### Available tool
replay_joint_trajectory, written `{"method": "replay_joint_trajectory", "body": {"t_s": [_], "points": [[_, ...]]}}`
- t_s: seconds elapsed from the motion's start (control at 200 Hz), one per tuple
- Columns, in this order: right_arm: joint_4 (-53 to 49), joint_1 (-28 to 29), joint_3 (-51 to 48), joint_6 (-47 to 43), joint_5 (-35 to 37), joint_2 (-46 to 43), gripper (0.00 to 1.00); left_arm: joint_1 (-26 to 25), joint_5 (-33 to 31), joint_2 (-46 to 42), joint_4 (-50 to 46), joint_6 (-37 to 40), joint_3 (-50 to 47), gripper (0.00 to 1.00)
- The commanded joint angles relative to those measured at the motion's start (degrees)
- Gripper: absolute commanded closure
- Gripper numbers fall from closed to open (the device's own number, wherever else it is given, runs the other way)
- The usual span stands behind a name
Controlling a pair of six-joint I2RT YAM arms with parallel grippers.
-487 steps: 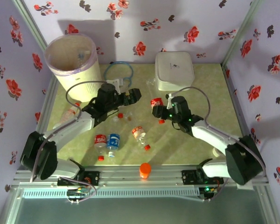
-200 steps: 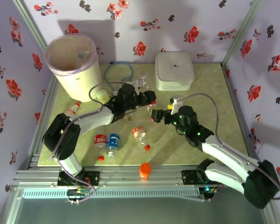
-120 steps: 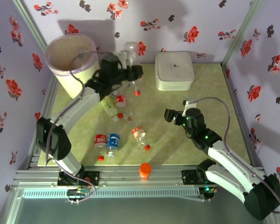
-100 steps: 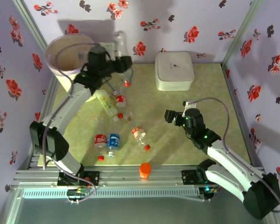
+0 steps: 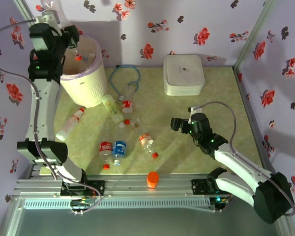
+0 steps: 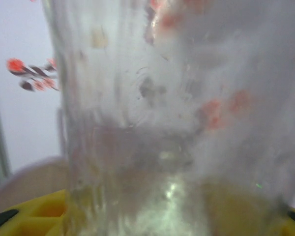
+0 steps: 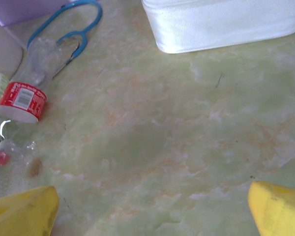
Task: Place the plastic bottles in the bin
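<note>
Plastic bottles (image 5: 119, 148), green table (image 5: 211, 98), floral walls (image 5: 187, 24); left pincer (image 5: 68, 38) gripping one (image 6: 177, 123), right pincer (image 5: 173, 124) spread.

Nothing legible — the red-labelled bottle (image 7: 24, 96) bears a barcode and blurred white lettering.

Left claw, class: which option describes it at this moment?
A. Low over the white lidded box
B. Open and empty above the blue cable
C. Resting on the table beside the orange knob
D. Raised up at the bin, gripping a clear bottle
D: in the top view the left claw is lifted high at the mouth of the bin, and the left wrist view shows a clear bottle close up in its grip.
</note>
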Motion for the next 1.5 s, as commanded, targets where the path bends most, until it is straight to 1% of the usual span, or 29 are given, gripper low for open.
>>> {"method": "replay_joint_trajectory", "body": {"t_s": [0.0,0.11,0.23,0.35,0.39,0.53,0.735,0.91,0.98,1.035,1.16,1.295,1.325,1.38,1.46,1.49], "points": [[1.5,-0.5,1.5,-1.4,-1.2,0.2,0.01,1.1,-3.3,6.8,-7.2,6.4,6.6,1.00],[1.4,-0.5,1.3,-1.5,-0.8,0.3,0.01,2.2,-6.6,15.0,-15.0,9.4,15.9,1.00],[0.8,-0.5,1.1,-1.4,-1.2,0.7,0.01,3.4,-7.4,23.6,-23.3,9.8,26.8,1.00],[0.5,-0.5,0.7,-1.4,-1.0,0.4,0.01,3.8,-8.0,29.3,-28.8,12.3,32.3,1.00],[0.6,-0.5,0.5,-1.5,-0.8,0.4,0.01,4.1,-8.1,30.2,-29.7,14.0,32.3,1.00],[1.5,-0.5,0.2,-1.4,-0.7,1.3,0.01,4.8,-6.8,31.1,-31.0,15.3,27.9,1.00],[1.8,-0.5,0.1,-1.1,-1.0,2.2,0.01,6.5,-0.3,32.4,-33.5,14.3,21.0,1.00],[1.7,-0.5,0.3,-1.2,-0.8,2.4,0.01,6.9,4.3,35.9,-34.8,13.2,20.0,0.99],[1.8,-0.5,0.5,-1.0,-0.8,2.8,0.01,6.9,5.6,37.4,-34.8,13.0,19.5,0.91],[2.0,-0.6,0.6,-0.9,-0.9,3.0,0.01,6.7,6.0,38.3,-34.6,13.1,18.9,0.81],[2.1,-0.5,1.0,-0.9,-1.0,3.6,0.01,6.1,6.0,40.0,-33.5,13.9,16.7,0.68],[2.3,-0.5,1.6,-1.0,-1.2,4.6,0.01,5.5,6.0,40.3,-31.8,14.3,13.4,0.37],[2.4,-0.6,1.9,-1.0,-1.4,4.9,0.01,5.3,6.0,40.3,-30.0,14.4,13.0,0.29],[2.7,-0.6,2.2,-1.0,-1.7,5.6,0.01,5.0,6.0,40.3,-29.5,14.7,12.5,0.16],[2.6,-0.5,2.9,-1.0,-2.3,6.5,0.01,4.4,5.9,39.7,-29.2,15.4,12.4,0.02],[2.5,-0.5,3.1,-1.0,-2.6,6.8,0.01,4.2,5.8,39.3,-29.1,15.6,12.4,0.00]]}}
